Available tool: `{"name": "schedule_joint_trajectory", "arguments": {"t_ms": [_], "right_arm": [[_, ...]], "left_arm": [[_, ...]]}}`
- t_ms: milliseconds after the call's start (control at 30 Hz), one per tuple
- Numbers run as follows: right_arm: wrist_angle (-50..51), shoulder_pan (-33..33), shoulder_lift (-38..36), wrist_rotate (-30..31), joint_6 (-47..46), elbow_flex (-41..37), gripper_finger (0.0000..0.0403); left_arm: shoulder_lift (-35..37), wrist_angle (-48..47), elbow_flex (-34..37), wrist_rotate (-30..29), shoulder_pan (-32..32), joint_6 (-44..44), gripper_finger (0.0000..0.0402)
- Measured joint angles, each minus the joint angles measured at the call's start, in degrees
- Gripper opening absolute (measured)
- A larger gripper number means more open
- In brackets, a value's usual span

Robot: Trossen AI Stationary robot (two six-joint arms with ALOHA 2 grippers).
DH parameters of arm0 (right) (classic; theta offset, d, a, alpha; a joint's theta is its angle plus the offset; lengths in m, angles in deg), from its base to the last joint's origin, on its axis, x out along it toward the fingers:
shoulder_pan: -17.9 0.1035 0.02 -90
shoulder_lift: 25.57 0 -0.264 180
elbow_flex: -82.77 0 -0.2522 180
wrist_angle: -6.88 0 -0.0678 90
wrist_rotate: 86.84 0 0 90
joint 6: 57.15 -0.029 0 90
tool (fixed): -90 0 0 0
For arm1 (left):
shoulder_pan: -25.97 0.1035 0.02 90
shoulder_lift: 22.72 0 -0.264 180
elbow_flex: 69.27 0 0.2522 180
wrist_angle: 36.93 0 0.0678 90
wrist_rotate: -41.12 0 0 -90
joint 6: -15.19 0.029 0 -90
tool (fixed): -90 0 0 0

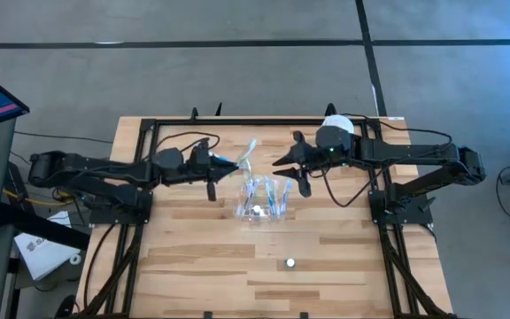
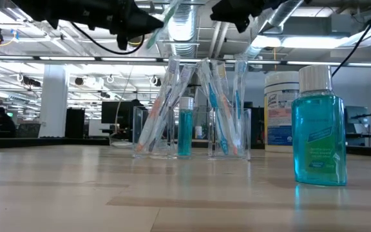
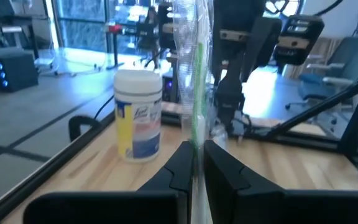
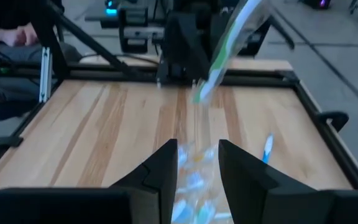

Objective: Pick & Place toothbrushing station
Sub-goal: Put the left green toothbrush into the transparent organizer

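The room is a big open workshop with a grey floor, bright ceiling lights and desks far off. In the middle stands a wooden table (image 1: 193, 266) made of light planks, with a black frame along its far edge and down both sides.

On the table, near the middle, sits a clear holder (image 1: 262, 206) with little sections. Many thin toothbrushes (image 2: 219, 109) stand in it, leaning this way and that. A small clear tube (image 2: 185, 125) of blue stuff stands in there too. Nearer the front edge is a bottle of blue mouthwash (image 2: 319, 129) with a white cap. At the far side, near the right arm, is a big white tub (image 3: 138, 115) with a blue and yellow label.

The left gripper (image 1: 221, 163) is up in the air, just left of the holder. Its fingers are pinched tight on a wrapped toothbrush (image 3: 194, 74) in a clear packet with a green stripe. The brush sticks up, away from the holder.

The right gripper (image 1: 297, 168) hangs above the holder on its right side. Its fingers are partly apart and hold nothing.

I think the step now is bringing this brush to the right gripper to hand it over. Next, the right gripper should close on the brush and take it from the left, tip it so it points down, line it up over a free section, and lower it in. It must go slowly, or it could bump the other brushes or push the light holder over.
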Motion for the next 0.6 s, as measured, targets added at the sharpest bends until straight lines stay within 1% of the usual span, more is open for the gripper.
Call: {"name": "schedule_joint_trajectory", "arguments": {"t_ms": [433, 600], "right_arm": [[-8.6, 0.7, 0.0, 0.0, 0.0, 0.0, 0.0107], [-10.6, 1.1, 0.0, 0.0, 0.0, 0.0, 0.0107]], "left_arm": [[-11.3, 20.8, 0.0, 0.0, -0.6, 0.1, 0.0014], [-14.8, 26.8, 0.0, 0.6, -1.0, 0.1, 0.0014]]}}
